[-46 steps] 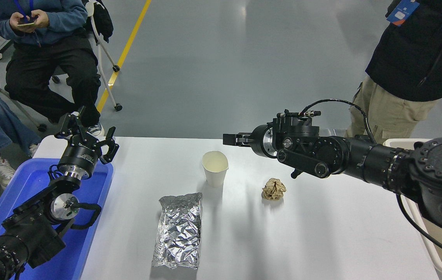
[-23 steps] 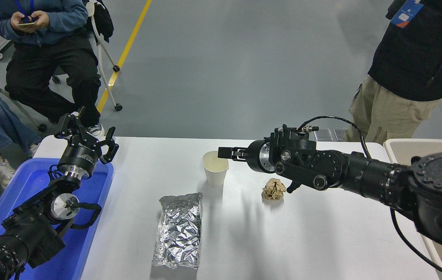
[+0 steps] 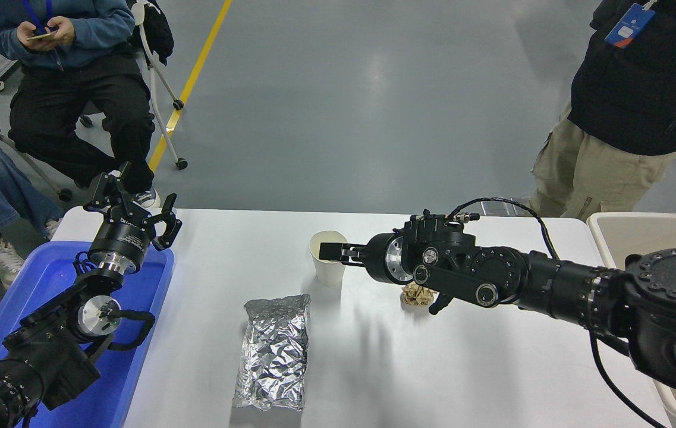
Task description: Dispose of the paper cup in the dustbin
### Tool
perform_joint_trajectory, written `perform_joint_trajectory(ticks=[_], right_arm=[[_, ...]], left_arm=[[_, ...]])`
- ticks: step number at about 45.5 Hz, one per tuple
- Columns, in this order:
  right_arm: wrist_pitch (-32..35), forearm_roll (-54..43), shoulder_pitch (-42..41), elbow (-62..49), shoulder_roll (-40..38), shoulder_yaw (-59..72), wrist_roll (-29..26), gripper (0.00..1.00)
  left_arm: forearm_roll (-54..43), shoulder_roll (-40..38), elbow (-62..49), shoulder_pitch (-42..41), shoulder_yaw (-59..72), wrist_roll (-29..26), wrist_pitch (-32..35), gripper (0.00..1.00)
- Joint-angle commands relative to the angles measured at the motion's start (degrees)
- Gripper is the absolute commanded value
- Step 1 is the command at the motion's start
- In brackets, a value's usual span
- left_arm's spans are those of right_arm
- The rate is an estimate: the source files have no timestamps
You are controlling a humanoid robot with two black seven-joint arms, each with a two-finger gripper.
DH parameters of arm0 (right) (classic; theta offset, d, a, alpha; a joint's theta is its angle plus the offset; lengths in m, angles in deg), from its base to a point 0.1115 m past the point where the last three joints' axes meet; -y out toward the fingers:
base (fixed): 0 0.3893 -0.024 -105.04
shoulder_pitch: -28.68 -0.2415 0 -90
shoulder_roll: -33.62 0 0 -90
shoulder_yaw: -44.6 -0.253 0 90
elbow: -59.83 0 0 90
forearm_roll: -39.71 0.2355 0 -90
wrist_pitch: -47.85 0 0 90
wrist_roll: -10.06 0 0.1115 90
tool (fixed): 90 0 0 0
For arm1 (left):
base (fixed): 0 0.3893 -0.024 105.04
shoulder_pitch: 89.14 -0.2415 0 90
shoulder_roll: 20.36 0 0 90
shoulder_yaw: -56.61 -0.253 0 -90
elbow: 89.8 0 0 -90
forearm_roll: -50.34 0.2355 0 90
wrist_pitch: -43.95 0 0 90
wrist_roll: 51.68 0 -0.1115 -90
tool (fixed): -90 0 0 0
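**Right claw at cup rim; grip unclear**

One desk (image 3: 492, 368), white. One blue tray (image 3: 52, 279) at its left end, with the left arm parked over it, left claw (image 3: 135, 208) spread open and empty. One cream bin (image 3: 647, 229) at the right edge, presumably the dustbin.

The right arm reaches across the desk. Right claw (image 3: 333, 252) is at the cup's near rim, one finger over the mouth; whether it has closed on the wall cannot be told.

One foil bag (image 3: 272, 352). One cup (image 3: 327, 270), upright, far centre of desk. One brown paper ball (image 3: 416, 294), partly hidden by the arm.

Judgement: the cup is light, thin-walled and easily crushed or tipped. Pinch the wall just below the rolled rim, its stiffest part, with gentle force.
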Motion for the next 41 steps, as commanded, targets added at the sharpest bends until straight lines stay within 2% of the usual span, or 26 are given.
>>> perform_joint_trajectory(ticks=[1, 12, 16, 24, 27, 35, 36, 37, 41], right_arm=[[-0.66, -0.18, 0.36, -0.96, 0.0, -0.02, 0.01, 0.99], [-1.36, -1.41, 1.85, -0.78, 0.0, 0.07, 0.01, 0.98], [-3.29, -1.41, 2.03, -0.87, 0.0, 0.07, 0.01, 0.89], [-3.74, -1.41, 2.29, -0.69, 0.0, 0.07, 0.01, 0.46], [-3.56, -1.5, 2.38, -0.52, 0.0, 0.15, 0.01, 0.23], [-3.47, -2.46, 2.38, -0.08, 0.0, 0.15, 0.01, 0.16], [-3.47, -2.55, 2.38, -0.08, 0.0, 0.16, 0.09, 0.12], [-3.47, -2.64, 2.38, -0.08, 0.0, 0.16, 0.09, 0.02], [-3.47, -3.51, 2.29, 0.01, 0.0, 0.16, 0.71, 0.0]], left_arm=[[0.0, 0.0, 0.0, 0.0, 0.0, 0.0, 0.01, 1.0], [0.0, 0.0, 0.0, 0.0, 0.0, 0.0, -0.08, 1.0], [0.0, 0.0, 0.0, 0.0, 0.0, 0.0, 0.01, 1.0], [0.0, 0.0, 0.0, 0.0, 0.0, 0.0, -0.08, 1.0], [0.0, 0.0, 0.0, 0.0, 0.0, 0.0, -0.08, 1.0], [0.0, 0.0, 0.0, 0.0, 0.0, 0.0, -0.08, 1.0], [0.0, 0.0, 0.0, 0.0, 0.0, 0.0, -0.08, 1.0], [0.0, 0.0, 0.0, 0.0, 0.0, 0.0, 0.01, 1.0], [0.0, 0.0, 0.0, 0.0, 0.0, 0.0, 0.01, 1.0]])
